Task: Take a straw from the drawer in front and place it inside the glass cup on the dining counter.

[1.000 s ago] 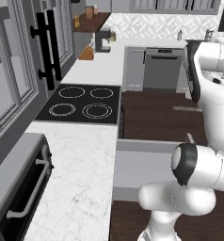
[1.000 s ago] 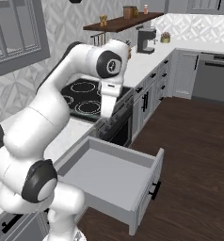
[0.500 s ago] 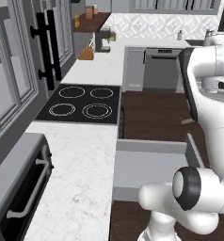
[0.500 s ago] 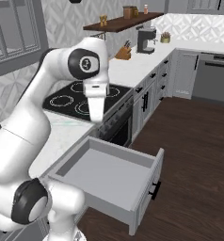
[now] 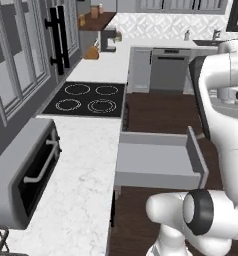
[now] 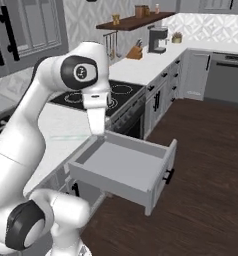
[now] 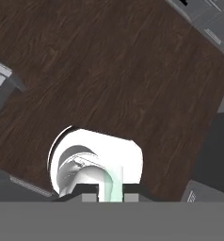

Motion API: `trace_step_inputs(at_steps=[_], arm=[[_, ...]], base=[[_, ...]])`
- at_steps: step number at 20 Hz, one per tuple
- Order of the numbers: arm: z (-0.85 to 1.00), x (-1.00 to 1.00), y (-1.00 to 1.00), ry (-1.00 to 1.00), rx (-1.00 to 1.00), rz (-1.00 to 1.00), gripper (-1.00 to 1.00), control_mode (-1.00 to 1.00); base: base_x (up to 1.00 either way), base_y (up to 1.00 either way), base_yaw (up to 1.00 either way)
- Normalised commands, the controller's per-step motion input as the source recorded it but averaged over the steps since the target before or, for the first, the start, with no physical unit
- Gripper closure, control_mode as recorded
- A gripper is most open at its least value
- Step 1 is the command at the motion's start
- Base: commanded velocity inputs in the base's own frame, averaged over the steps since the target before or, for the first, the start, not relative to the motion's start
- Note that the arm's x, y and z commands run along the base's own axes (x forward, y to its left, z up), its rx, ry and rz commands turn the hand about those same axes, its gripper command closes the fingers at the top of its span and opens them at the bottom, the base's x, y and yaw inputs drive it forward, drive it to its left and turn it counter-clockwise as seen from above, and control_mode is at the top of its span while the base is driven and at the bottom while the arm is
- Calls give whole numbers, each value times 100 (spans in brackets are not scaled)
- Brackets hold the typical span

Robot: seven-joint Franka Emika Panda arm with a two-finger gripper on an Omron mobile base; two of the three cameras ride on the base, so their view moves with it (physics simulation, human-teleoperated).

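Seen from the left base view, one grey drawer (image 5: 158,159) stands pulled open beside the marble tabletop (image 5: 78,170), its inside plain and bare; one black four-ring cooktop (image 5: 88,98) lies further along, and one toaster oven (image 5: 26,172) sits nearer. From the right base view, the same single drawer (image 6: 122,167) juts over the dark wood floor (image 6: 191,165) with the white arm (image 6: 86,85) raised above it. Looking down the hand view, the pincer (image 7: 109,196) is closed on one pale green straw (image 7: 112,184) above the floor. Judging by this, picking is done; next comes carrying the straw to the glass cup, upright over its mouth.
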Motion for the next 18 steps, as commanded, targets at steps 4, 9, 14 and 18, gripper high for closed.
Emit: trace_step_inputs(at_steps=[4,9,14,18], arm=[[0,0,0,0,0,0,100,100],[0,0,0,0,0,0,100,100],[0,0,0,0,0,0,100,100],[0,0,0,0,0,0,100,100]], base=[[-3,-84,6],[-1,-100,24],[-8,-100,11],[14,-100,-25]])
